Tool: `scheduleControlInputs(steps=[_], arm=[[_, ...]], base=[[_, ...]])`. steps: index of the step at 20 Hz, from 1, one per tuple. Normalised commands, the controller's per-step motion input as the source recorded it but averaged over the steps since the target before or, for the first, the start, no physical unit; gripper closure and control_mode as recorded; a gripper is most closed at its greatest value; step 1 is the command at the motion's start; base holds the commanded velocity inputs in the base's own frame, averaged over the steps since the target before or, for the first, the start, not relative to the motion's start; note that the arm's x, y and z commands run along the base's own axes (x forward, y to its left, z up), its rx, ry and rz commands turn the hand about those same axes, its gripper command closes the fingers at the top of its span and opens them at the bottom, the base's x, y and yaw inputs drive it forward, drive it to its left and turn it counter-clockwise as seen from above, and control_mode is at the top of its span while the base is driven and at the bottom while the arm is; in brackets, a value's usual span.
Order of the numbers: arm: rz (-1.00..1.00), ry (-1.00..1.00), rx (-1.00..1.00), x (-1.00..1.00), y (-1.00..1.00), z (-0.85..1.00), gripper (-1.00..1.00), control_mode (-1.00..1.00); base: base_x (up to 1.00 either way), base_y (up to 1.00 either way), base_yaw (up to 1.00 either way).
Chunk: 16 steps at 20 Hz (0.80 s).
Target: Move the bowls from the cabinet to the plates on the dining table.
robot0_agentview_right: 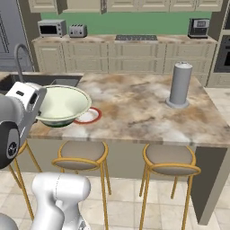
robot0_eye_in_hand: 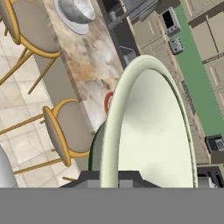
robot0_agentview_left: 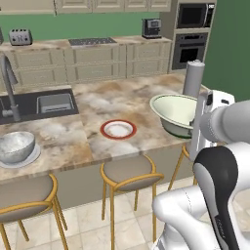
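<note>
Marble dining table (robot0_agentview_left: 122,100) (green wall (robot0_agentview_left: 88,25) behind)

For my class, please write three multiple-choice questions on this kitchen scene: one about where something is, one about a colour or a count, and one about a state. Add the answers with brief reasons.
1. Where is the grey bowl?
A. In the sink
B. On the white plate on the dining table
C. On a stool

2. What colour is the rim of the plate with nothing on it?
A. Blue
B. Green
C. Red

3. What state is the cream bowl in?
A. Held up in the claw, above the table
B. Resting flat on the red-rimmed plate
C. Upside down on the floor

Answers:
1 B, the left base view shows the grey bowl seated on the white plate near the sink.
2 C, a red ring edges its white centre.
3 A, the hand view shows the claw shut on its rim, and both base views show it raised and tilted.
</note>
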Motion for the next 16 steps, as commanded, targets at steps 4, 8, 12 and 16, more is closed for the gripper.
scheduleControlInputs(steps=[4, 8, 12, 16], arm=[[0.0, 0.0, 0.0, 0.0, 0.0, 0.0, 1.0, 1.0], [0.0, 0.0, 0.0, 0.0, 0.0, 0.0, 1.0, 1.0], [0.0, 0.0, 0.0, 0.0, 0.0, 0.0, 1.0, 1.0], [0.0, 0.0, 0.0, 0.0, 0.0, 0.0, 1.0, 1.0]], base=[[0.18, 0.0, 0.0], [0.17, 0.0, 0.0], [0.19, 0.0, 0.01], [0.14, 0.0, 0.01]])
